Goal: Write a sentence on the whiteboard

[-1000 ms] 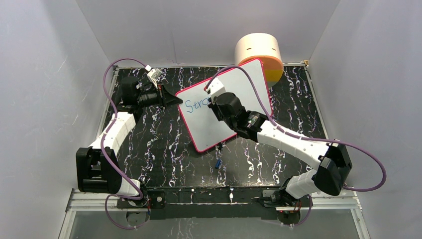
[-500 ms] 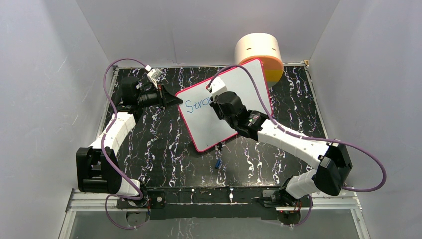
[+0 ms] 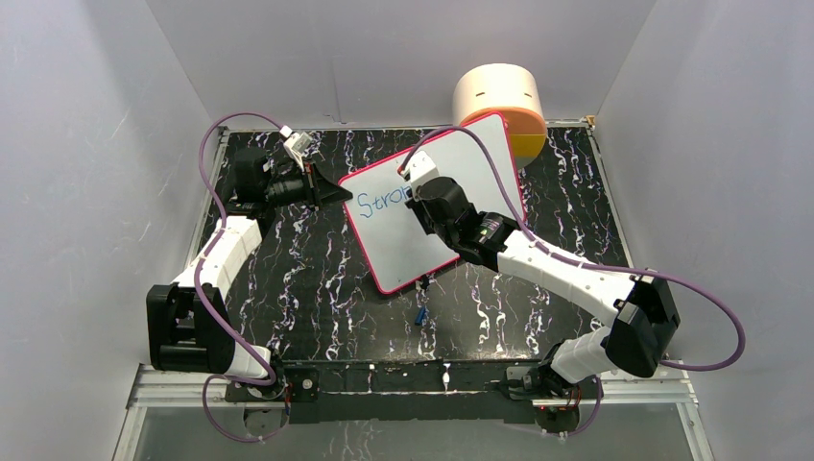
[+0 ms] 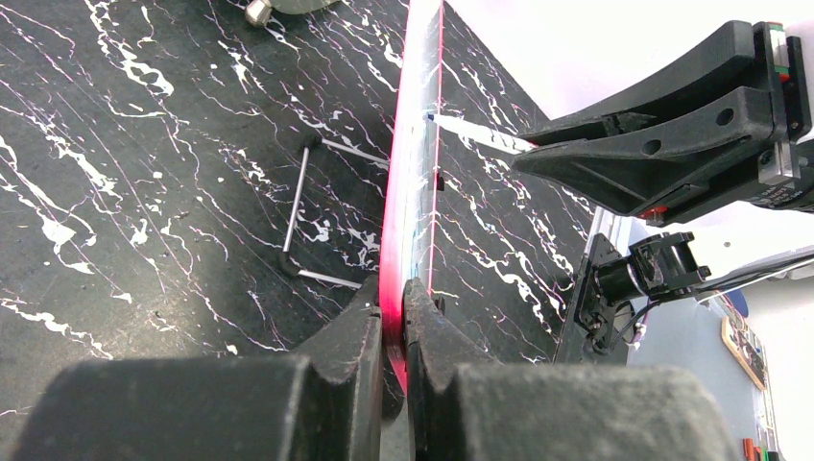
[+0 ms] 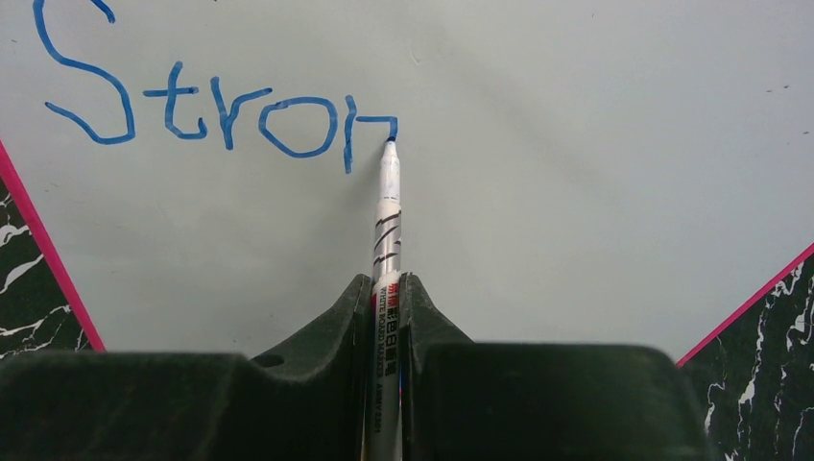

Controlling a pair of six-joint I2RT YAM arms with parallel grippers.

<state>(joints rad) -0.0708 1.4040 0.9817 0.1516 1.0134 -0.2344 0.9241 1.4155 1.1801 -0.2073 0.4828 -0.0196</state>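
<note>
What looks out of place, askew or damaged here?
Nothing is spilled. The whiteboard sits askew on the table, its edge clamped by the left tool. A small blue piece, perhaps a cap, lies loose near it.

Left arm reaches far forward, left gripper (image 4: pixel 394 300) pinched shut on the whiteboard (image 4: pixel 413 192) edge; right arm stretches inward, right gripper (image 5: pixel 387 288) clamping the marker (image 5: pixel 386 216).

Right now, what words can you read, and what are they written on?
"Stron", its last letter unfinished: blue writing on the whiteboard.
Printed lettering along the marker barrel: too small to read.
No other text is legible.
</note>
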